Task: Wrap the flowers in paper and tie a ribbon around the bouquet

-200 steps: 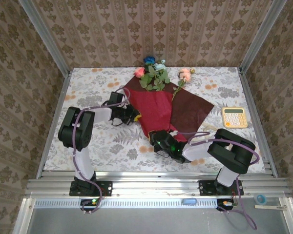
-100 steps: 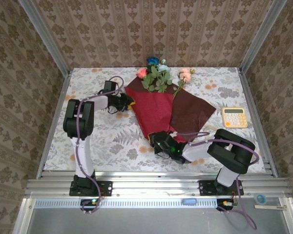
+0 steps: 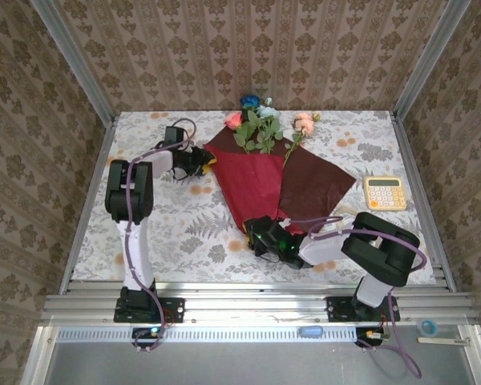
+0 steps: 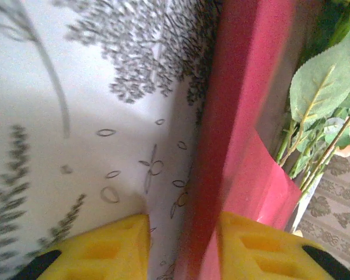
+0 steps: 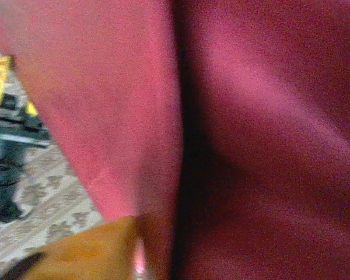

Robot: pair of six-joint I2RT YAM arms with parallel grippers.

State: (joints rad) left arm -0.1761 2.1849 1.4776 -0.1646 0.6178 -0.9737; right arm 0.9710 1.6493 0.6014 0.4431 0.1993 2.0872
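The dark red paper (image 3: 252, 184) lies folded over the stems of the flowers (image 3: 256, 128), whose heads stick out at its far end as a loose bouquet. One pink flower (image 3: 305, 122) rests on the darker right flap. My left gripper (image 3: 204, 160) is at the paper's left corner. In the left wrist view it (image 4: 184, 245) is open, with the paper's edge (image 4: 239, 146) standing between its yellow fingers and green leaves (image 4: 321, 87) beyond. My right gripper (image 3: 260, 233) is at the paper's near tip. There one finger (image 5: 87, 251) stands wide to the left and paper (image 5: 251, 146) hides the other. The ribbon is hidden.
A yellow calculator (image 3: 384, 192) lies at the right of the flower-patterned tablecloth (image 3: 184, 228). Patterned walls with metal corner posts close in the left, back and right sides. Tablecloth lies bare to the left and in front of the paper.
My left gripper has swung back and left along the paper's left edge, and its jaws have widened. The paper's left side now lies flatter. The right arm has stayed at the tip.
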